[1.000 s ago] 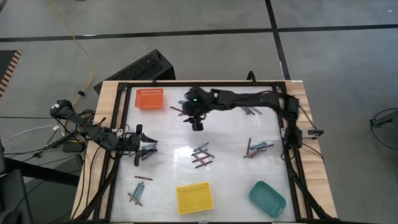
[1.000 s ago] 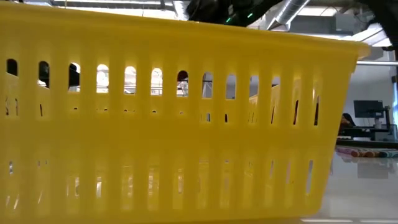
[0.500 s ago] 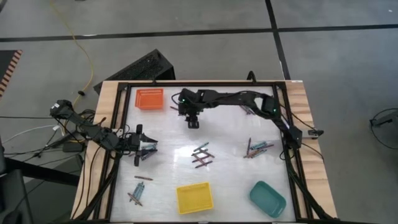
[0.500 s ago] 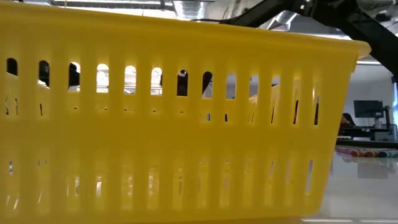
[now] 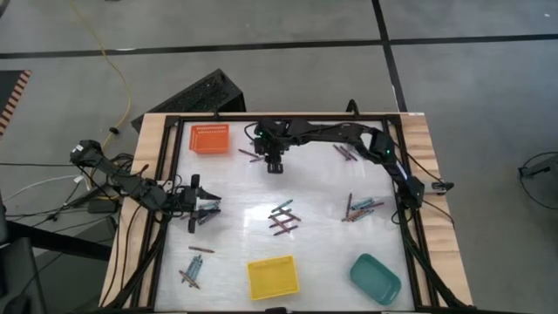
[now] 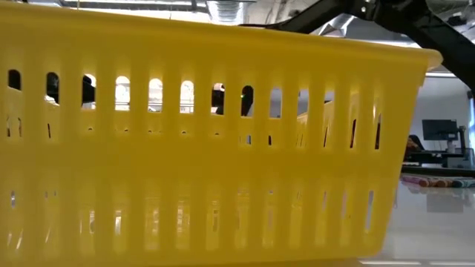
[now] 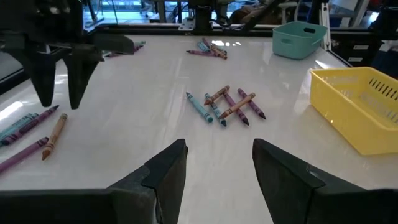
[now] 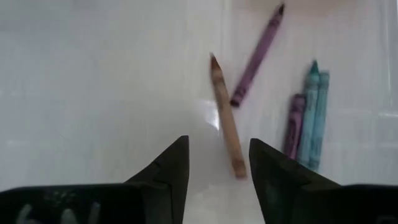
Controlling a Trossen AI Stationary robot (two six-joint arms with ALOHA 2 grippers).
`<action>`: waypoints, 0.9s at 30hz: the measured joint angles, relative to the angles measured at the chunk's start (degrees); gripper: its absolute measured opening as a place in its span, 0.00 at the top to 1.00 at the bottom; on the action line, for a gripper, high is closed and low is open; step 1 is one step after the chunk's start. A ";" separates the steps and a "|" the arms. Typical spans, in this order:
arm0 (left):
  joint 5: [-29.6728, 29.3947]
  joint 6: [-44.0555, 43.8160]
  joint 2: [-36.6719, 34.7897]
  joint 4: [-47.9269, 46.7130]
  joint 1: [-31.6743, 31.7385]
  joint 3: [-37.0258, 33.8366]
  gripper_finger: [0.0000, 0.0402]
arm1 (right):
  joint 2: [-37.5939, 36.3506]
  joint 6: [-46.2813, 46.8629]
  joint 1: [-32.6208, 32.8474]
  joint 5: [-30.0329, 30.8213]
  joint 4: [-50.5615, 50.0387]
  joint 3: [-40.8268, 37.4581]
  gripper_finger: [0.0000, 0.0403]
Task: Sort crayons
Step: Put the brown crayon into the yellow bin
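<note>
On glossy white table [image 5: 314, 253] (grey floor [image 5: 471, 78] around), both end effectors gape over crayons [image 5: 282, 218].

We look straight down on the whole table [image 5: 166, 131] from overhead. Our low camera sits at tabletop level, hard against the yellow tray [image 6: 208, 141], which fills nearly its whole frame. Each wrist camera looks forward past its own fingers: the left across the table toward that same yellow tray [image 7: 364, 106], the right closely down at the surface.
</note>
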 joint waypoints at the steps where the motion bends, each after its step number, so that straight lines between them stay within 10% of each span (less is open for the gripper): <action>1: 0.01 0.01 0.01 0.00 -0.01 0.01 0.57 | 0.32 0.13 -0.15 0.02 -0.51 0.01 0.60; 27: 0.01 -0.02 -0.01 0.01 0.01 0.01 0.57 | 6.17 -1.11 0.60 0.30 -0.30 1.57 0.65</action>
